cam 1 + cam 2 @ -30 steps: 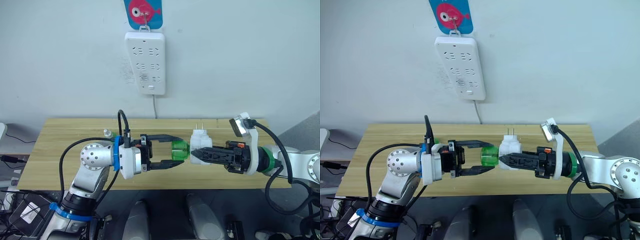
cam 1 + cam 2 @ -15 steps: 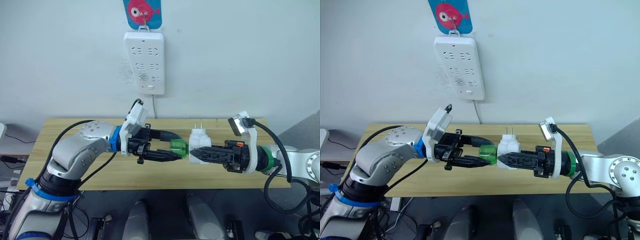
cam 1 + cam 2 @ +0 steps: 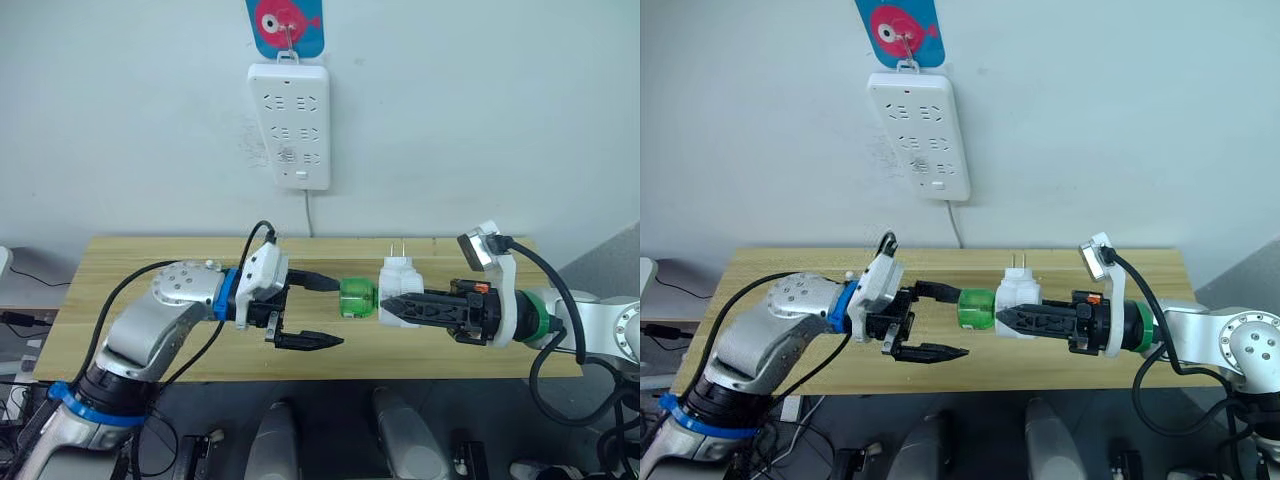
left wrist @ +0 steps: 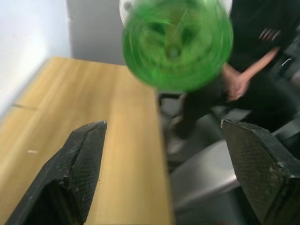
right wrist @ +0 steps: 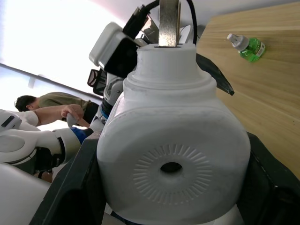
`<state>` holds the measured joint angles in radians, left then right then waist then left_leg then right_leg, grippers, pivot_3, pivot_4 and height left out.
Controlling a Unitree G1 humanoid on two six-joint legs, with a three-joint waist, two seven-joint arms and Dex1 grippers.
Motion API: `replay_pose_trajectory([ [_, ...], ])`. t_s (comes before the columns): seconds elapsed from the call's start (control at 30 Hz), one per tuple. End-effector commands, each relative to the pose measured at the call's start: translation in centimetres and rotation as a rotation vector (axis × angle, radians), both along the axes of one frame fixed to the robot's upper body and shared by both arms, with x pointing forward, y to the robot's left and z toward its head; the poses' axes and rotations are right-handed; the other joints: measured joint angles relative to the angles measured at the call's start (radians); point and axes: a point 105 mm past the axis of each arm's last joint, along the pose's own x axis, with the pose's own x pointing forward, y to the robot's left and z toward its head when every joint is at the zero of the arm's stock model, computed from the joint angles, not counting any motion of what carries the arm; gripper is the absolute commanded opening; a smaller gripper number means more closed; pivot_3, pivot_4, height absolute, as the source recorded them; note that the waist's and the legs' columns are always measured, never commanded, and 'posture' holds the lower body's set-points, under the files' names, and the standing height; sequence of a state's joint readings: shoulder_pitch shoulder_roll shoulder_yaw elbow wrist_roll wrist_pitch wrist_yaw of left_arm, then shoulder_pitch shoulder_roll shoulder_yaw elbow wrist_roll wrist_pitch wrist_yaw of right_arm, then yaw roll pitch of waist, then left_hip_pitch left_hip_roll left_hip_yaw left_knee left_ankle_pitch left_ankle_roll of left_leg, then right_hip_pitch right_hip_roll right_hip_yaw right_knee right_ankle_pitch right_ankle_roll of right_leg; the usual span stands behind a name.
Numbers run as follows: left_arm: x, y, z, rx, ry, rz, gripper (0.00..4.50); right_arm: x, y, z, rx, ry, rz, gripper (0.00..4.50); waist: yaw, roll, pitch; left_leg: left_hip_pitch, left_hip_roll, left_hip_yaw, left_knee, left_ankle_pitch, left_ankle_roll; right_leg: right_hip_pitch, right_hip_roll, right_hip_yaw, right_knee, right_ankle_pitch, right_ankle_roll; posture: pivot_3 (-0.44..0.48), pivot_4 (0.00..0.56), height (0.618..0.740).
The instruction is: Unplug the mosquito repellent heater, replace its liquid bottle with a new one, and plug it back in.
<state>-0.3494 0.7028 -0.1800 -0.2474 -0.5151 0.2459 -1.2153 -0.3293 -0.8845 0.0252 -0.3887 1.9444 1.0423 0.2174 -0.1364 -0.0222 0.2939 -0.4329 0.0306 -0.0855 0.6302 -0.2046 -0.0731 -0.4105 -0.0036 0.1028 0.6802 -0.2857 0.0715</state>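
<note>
The left hand (image 3: 327, 311) now stands wide open, its 2 black fingers spread side by side with nothing between them. About a second ago those fingers were closed around the green liquid bottle (image 3: 356, 298); now they have let go and drawn slightly back, so the fingertip nearer the wall ends just short of the bottle and the other one is well clear of it. In the left wrist view the round green base of the bottle sits ahead of the parted fingers (image 4: 75, 178), clear of both.

The bottle stays seated in the mosquito repellent heater (image 3: 398, 290), sticking out sideways toward the left hand. The right hand (image 3: 392, 309) is clamped on the heater's white body and holds it in the air above the counter (image 3: 150, 260), prongs pointing toward the wall; it has not shifted.

I judge this as a release between twists: the left hand has let go to reset its wrist, and the bottle is likely not yet unscrewed, so the swap is still at an early stage. The new one (image 5: 247, 46), white cap on, stands on the counter, untouched.

Writing: none that I can read. The white power strip (image 3: 290, 125) on the wall shows only socket slots, and the pink fish hook (image 3: 287, 22) above it carries no text.
</note>
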Motion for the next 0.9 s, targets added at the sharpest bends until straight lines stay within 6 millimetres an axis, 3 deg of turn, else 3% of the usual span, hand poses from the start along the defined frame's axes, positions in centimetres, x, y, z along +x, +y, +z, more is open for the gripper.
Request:
replay_pose_trajectory([
  [0.03,0.2,-0.5,1.7,-0.099,-0.328,0.032,4.14,-0.8,0.2,1.0,0.033,-0.032,0.035,3.04,0.002,0.0,0.0,0.0,0.0,0.0,0.0,0.0,0.0,0.0,0.0,0.0,0.0,0.0,0.0,-0.221,0.281,0.74],
  [0.1,-0.3,-0.8,2.5,-0.168,-0.456,0.028,4.14,-0.8,0.2,1.0,0.034,-0.032,0.036,3.04,0.003,0.0,0.0,0.0,0.0,0.001,0.0,0.0,0.0,0.0,0.0,0.001,0.0,0.001,-0.001,-0.223,0.285,0.74],
  [0.33,-1.9,-1.9,2.5,-0.233,-0.522,-0.059,4.14,-0.7,0.2,1.1,0.032,-0.034,0.036,3.04,-0.001,0.0,0.0,0.0,0.0,0.001,0.0,0.0,0.0,0.0,0.0,0.001,0.0,0.003,-0.004,-0.225,0.286,0.74],
  [0.43,-1.8,-2.0,2.5,-0.243,-0.525,-0.064,3.53,-0.7,0.3,1.1,0.031,-0.035,0.036,3.04,-0.002,0.0,0.0,0.0,0.0,0.001,0.0,0.0,0.0,0.0,0.0,0.001,0.0,0.003,-0.004,-0.233,0.289,0.74],
  [0.57,-1.6,-2.3,3.0,-0.262,-0.548,-0.062,2.34,-0.8,0.2,1.1,0.03,-0.035,0.034,3.04,-0.002,0.0,0.0,0.0,0.0,0.001,0.0,0.0,0.0,0.0,0.0,0.001,0.0,0.003,-0.004,-0.231,0.29,0.74],
  [0.67,-1.9,-2.4,3.2,-0.262,-0.527,-0.075,2.21,-0.8,0.2,1.1,0.029,-0.035,0.032,3.04,-0.002,0.0,0.0,0.0,0.0,0.001,0.0,0.0,0.0,0.0,0.0,0.001,0.0,0.003,-0.004,-0.23,0.29,0.74],
  [0.73,-2.0,-2.6,3.0,-0.235,-0.453,-0.084,2.21,-0.8,0.1,1.0,0.029,-0.034,0.031,3.04,-0.002,0.0,0.0,0.0,0.0,0.001,0.0,0.0,0.0,0.0,0.0,0.0,0.0,0.003,-0.004,-0.227,0.29,0.74],
  [0.8,-1.9,-2.5,2.3,-0.179,-0.22,-0.059,2.21,-0.8,0.1,1.0,0.027,-0.031,0.032,3.04,-0.003,0.0,0.0,0.0,0.0,0.0,0.0,0.0,0.0,0.0,0.0,0.0,0.0,0.003,-0.004,-0.217,0.291,0.74],
  [0.87,-1.8,-1.7,2.1,-0.157,0.252,-0.01,2.21,-0.9,0.2,0.9,0.021,-0.028,0.039,3.04,-0.005,0.0,0.0,0.0,0.0,-0.001,0.0,0.0,0.0,0.0,0.0,0.0,0.001,0.001,-0.002,-0.211,0.289,0.74],
  [0.9,-2.1,-1.4,2.2,-0.137,0.406,-0.022,2.21,-0.9,0.2,0.9,0.019,-0.027,0.043,3.04,-0.005,0.0,0.0,0.0,0.0,-0.001,0.0,0.0,0.0,0.0,0.0,0.0,0.001,0.0,0.0,-0.21,0.29,0.74],
])
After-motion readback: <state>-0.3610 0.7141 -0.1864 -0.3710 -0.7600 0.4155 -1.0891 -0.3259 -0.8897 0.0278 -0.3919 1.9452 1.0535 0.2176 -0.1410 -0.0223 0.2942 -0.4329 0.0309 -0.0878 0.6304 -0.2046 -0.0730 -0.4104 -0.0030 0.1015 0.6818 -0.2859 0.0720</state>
